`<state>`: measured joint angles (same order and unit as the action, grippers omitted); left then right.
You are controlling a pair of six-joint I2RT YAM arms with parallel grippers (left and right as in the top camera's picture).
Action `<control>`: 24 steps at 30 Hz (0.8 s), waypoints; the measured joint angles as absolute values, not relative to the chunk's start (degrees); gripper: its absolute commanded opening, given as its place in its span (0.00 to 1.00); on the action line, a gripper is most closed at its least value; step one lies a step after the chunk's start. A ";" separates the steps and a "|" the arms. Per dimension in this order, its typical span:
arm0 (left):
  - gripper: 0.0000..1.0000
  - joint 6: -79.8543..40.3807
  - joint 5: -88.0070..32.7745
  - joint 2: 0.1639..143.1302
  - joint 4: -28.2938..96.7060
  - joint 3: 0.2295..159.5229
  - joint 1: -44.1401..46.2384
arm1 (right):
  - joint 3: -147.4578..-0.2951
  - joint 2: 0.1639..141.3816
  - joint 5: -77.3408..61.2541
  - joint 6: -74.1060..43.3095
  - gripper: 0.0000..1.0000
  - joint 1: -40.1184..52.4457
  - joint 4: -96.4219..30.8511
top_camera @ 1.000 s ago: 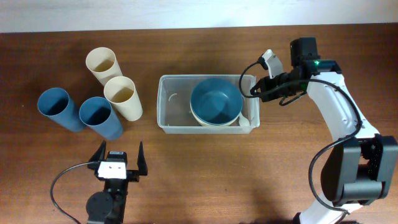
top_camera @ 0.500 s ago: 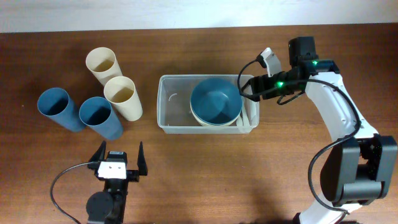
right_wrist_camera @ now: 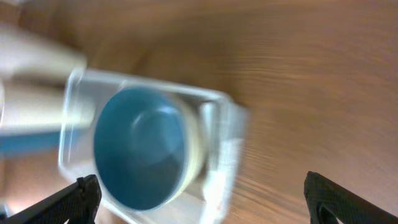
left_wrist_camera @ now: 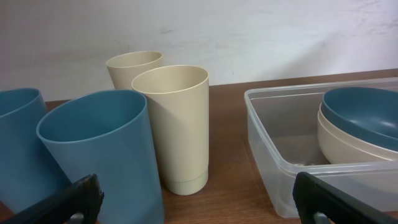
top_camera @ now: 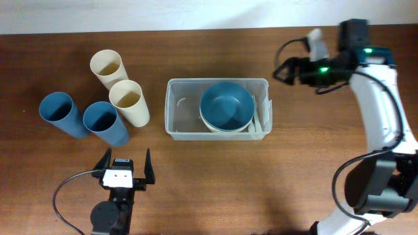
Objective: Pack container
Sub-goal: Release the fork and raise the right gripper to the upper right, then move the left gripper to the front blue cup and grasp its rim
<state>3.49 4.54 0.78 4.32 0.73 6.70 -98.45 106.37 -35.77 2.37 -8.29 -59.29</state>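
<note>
No text seems readable anywhere (right wrist view is blurred).

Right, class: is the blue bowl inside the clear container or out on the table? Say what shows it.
Inside. The blue bowl sits nested in a cream bowl, both within the container's walls.

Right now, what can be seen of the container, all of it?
The container is a clear plastic rectangular tub with rounded corners and a rim, lidless and upright on the table, long side running left to right. Its right half holds a blue bowl nested in a cream bowl; a whitish piece stands by the right wall, too unclear to name. The left part is bare but for a small whitish curved piece.
</note>
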 measured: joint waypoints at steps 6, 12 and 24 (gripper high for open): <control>0.99 3.49 4.54 0.78 4.32 0.73 6.72 | -98.48 106.37 -27.09 -11.97 0.99 -18.37 -60.14; 0.99 3.49 4.54 0.78 4.32 0.73 6.72 | -98.48 106.37 -17.72 -19.03 0.99 -23.22 -62.67; 1.00 3.49 4.73 0.78 3.42 0.73 6.72 | -98.48 106.37 -10.76 -21.21 0.99 -25.58 -63.07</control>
